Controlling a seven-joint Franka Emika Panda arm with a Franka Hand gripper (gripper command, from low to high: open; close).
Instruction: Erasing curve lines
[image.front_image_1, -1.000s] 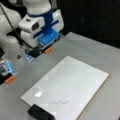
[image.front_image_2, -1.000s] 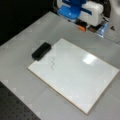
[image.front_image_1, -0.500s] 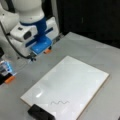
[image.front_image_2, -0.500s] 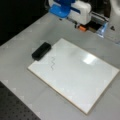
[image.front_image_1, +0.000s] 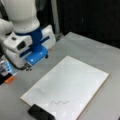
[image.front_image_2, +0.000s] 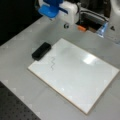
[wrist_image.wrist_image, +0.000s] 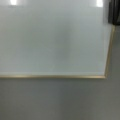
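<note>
Nearest you, at the bottom left of a front view, the black eraser block (image.front_image_1: 40, 113) lies touching the near edge of the white board (image.front_image_1: 75, 80), not held by anything. Just beside it on the board, the curve lines (image.front_image_1: 60, 102) show as one small dark wavy squiggle, whole and unwiped; in a front view they sit left of centre on the board (image.front_image_2: 52, 63), with the eraser block (image.front_image_2: 41, 50) to their upper left. The board lies flat on the grey table (image.front_image_1: 82, 46), probably so the eraser can slide across it. Farther back, at the upper left of a front view, your gripper (image.front_image_1: 30, 67) hangs in the air over the table beyond the board's far corner, well apart from both eraser and squiggle, holding nothing you can see. Its jaws are spread wide. The wrist view looks down on a bare board corner (wrist_image.wrist_image: 106, 75) with a wooden rim.
</note>
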